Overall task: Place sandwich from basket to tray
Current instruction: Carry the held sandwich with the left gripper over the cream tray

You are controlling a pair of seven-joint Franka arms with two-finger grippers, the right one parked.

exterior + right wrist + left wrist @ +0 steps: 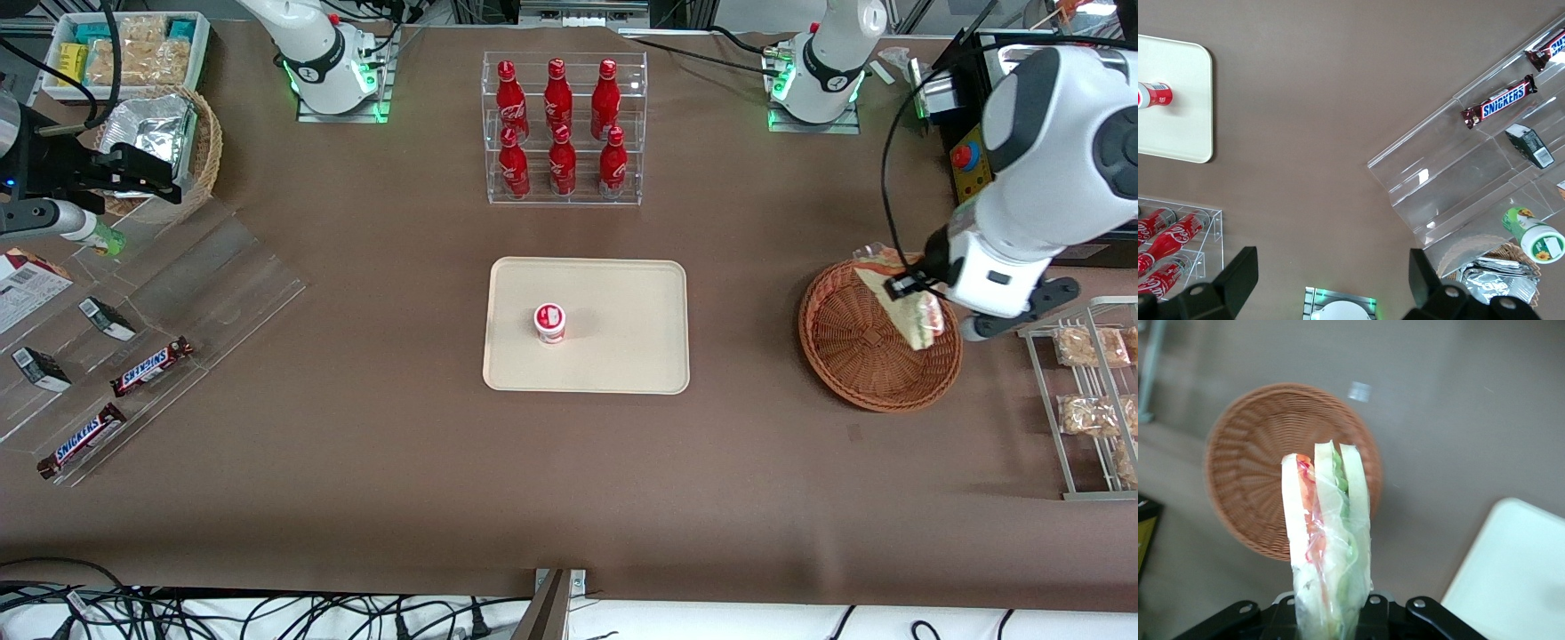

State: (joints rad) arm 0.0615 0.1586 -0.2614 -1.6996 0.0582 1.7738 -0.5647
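The sandwich (909,307) is a clear-wrapped wedge of pale bread with red, green and cream layers. My left gripper (929,298) is shut on it and holds it lifted above the reddish-brown wicker basket (853,351), over the basket's edge toward the working arm's end. In the left wrist view the sandwich (1328,540) hangs between the fingers of the gripper (1331,623), with the empty basket (1251,473) below. The cream-beige tray (622,356) lies mid-table, toward the parked arm from the basket; its corner shows in the wrist view (1511,580).
A small red-and-white cup (550,322) stands on the tray. A clear rack of red bottles (562,129) stands farther from the camera than the tray. A silver wire rack with bagged brown snacks (1089,400) lies beside the basket at the working arm's end.
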